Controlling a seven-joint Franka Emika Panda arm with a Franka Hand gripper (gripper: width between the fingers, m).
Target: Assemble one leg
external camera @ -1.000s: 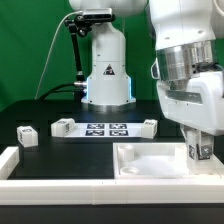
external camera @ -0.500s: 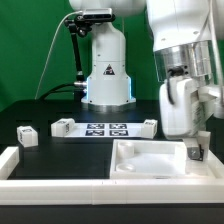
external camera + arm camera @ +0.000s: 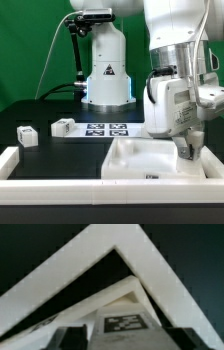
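My gripper [image 3: 186, 150] is around a white tagged leg standing in the corner of the large white tray-like panel [image 3: 128, 166], which sits skewed on the table at the exterior view's right. In the wrist view the gripper [image 3: 128, 334] has dark fingers [image 3: 70, 339] on both sides of a white leg with a black-and-white tag [image 3: 128, 323]. The panel's rim [image 3: 100, 258] runs away from it in a V. Two legs, small white tagged blocks, lie loose on the table at the exterior view's left [image 3: 26, 135] and a little further back [image 3: 63, 126]. Neither is near the gripper.
The marker board [image 3: 105, 129] lies flat behind the panel, in front of the white robot base [image 3: 106, 70]. A low white fence [image 3: 50, 186] runs along the table's front and up the left side. A black stand with cables [image 3: 78, 45] rises at the back.
The gripper has moved toward the exterior view's left and turned. The panel has swung round with it. A leg seen behind the panel at the right is now hidden by the arm.
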